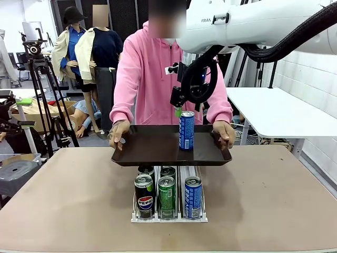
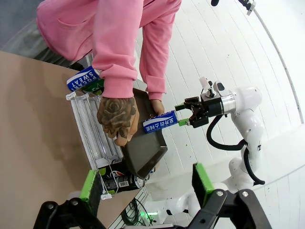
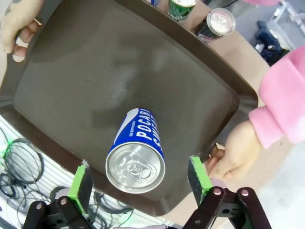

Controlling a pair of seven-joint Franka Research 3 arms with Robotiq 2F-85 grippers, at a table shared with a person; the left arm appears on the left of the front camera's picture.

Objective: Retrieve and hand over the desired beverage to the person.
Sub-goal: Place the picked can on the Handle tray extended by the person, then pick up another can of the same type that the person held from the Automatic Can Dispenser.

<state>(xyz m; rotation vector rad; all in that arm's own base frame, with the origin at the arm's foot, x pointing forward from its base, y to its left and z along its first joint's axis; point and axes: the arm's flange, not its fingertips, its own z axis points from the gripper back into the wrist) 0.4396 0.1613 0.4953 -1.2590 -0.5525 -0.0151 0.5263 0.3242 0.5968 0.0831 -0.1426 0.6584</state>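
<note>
A blue Pocari Sweat can [image 1: 186,130] stands upright on a dark brown tray [image 1: 152,157] that the person [image 1: 152,68] in a pink hooded sweatshirt holds with both hands above the table. My right gripper [image 1: 184,109] hangs just over the can's top. In the right wrist view the can [image 3: 138,152] sits between the right gripper's [image 3: 138,163] green pads [image 3: 81,181], which stand apart from it on both sides, so the jaws are open. My left gripper [image 2: 147,180] is open and holds nothing, high up to the side, looking at the tray [image 2: 145,153] and can [image 2: 159,125].
On the table in front of the tray stands a white rack [image 1: 168,215] with three lanes of cans: Pepsi [image 1: 144,194], green [image 1: 167,193] and blue [image 1: 193,195]. The person's hands [image 3: 233,152] grip the tray's two short edges. A white table [image 1: 284,110] stands at the right.
</note>
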